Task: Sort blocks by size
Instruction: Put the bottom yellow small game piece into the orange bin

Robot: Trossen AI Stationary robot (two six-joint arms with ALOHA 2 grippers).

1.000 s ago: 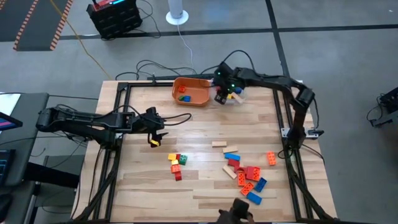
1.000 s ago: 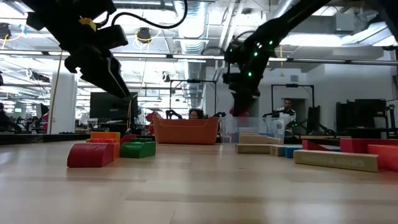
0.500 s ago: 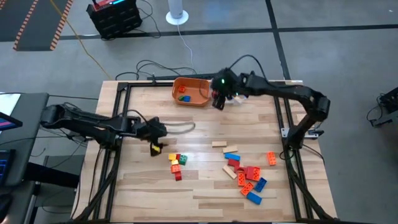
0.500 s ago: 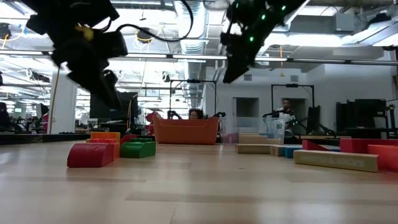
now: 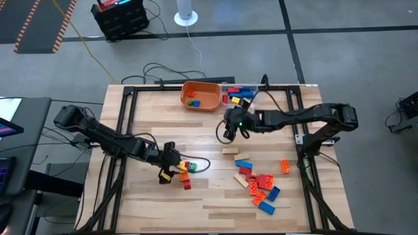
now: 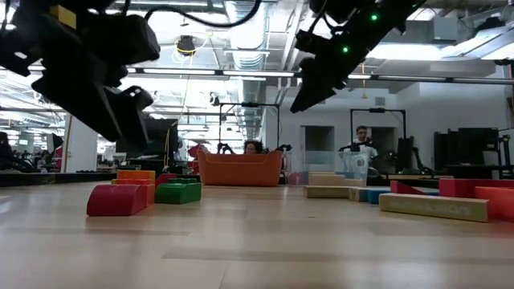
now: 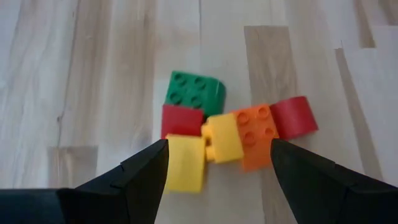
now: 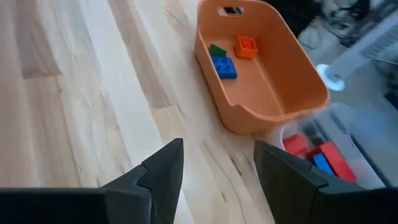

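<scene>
A small cluster of blocks (image 5: 185, 171) lies on the table at the near left: green (image 7: 194, 93), red (image 7: 181, 119), two yellow (image 7: 185, 163), orange (image 7: 256, 134) and a rounded red one (image 7: 292, 117). My left gripper (image 5: 171, 167) is open just above this cluster, and in its wrist view (image 7: 217, 149) the fingers stand either side of the yellow blocks without touching. A larger group of blocks (image 5: 258, 179) lies at the near right. My right gripper (image 5: 226, 130) is open and empty above the table's middle, also seen in its own wrist view (image 8: 217, 149).
An orange bowl (image 5: 200, 96) at the far edge holds blue, green and orange blocks (image 8: 222, 67). Beside it a clear container (image 5: 239, 95) holds several blocks. A tan block (image 5: 230, 151) lies beside another near the middle. Bare wood lies between the two block groups.
My left gripper has gone toward the table's near edge and a little right, coming over the small block cluster. My right gripper has left the clear container and gone toward the near edge, over the table's middle.
</scene>
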